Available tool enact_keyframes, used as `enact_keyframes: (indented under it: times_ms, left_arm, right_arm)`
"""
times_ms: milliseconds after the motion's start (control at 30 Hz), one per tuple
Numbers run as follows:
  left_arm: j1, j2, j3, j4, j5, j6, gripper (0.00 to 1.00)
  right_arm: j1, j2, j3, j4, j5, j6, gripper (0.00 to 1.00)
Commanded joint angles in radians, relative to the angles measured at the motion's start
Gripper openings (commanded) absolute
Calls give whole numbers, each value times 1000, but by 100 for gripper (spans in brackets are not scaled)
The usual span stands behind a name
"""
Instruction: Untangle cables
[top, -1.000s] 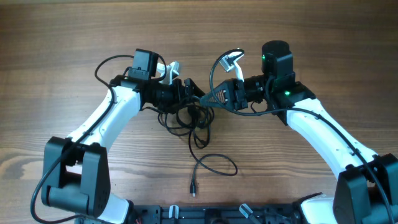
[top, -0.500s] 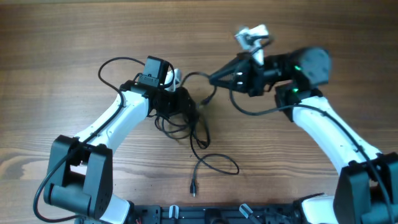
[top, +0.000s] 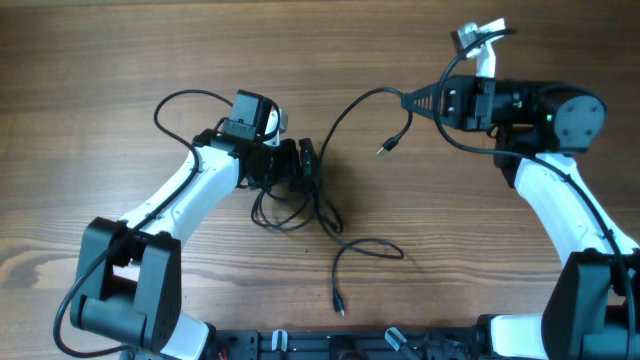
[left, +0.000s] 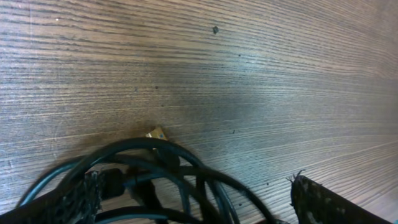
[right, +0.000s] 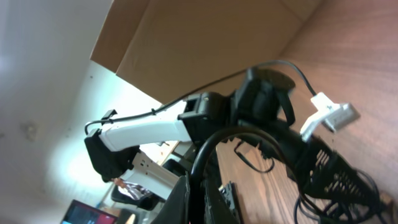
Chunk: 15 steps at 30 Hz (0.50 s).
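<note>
The cables (top: 300, 203) lie bunched in a knot on the wooden table just left of centre. My left gripper (top: 306, 167) stands open low over the knot; in the left wrist view its fingers (left: 73, 200) stand far apart, with black loops of the cables (left: 163, 177) and a gold plug tip (left: 155, 132) between them. My right gripper (top: 408, 100) is raised at the upper right, shut on one cable (top: 345, 112) that arcs back to the knot. Its plug end (top: 385, 150) dangles free. In the right wrist view that cable (right: 205, 152) is pinched in my right gripper (right: 200, 200).
One cable runs out of the knot toward the front, forms a loop (top: 368, 250) and ends in a plug (top: 340, 310) near the table's front edge. Bare wood table (top: 480, 250) lies on the right. A thick arm wire (top: 175, 100) loops by the left arm.
My right gripper has swung right and away with its cable, drawing it out of the knot. My left gripper has opened over the knot. The front loop and plug shifted slightly right.
</note>
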Motion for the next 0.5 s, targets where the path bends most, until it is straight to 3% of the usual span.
enact_keyframes:
  times_ms: [0, 133, 267, 467]
  left_arm:
    - [43, -21, -2, 14, 53, 8, 100]
    - [166, -89, -2, 29, 189, 8, 100]
    - [269, -93, -3, 28, 200, 35, 100]
    - [281, -93, -4, 8, 187, 62, 100]
  right_arm:
    - [-2, -3, -64, 3, -62, -3, 4]
    - [-2, -3, -186, 3, -62, -106, 4]
    - [5, -2, -333, 2, -54, -206, 4]
    - [11, -1, -515, 2, 10, -278, 4]
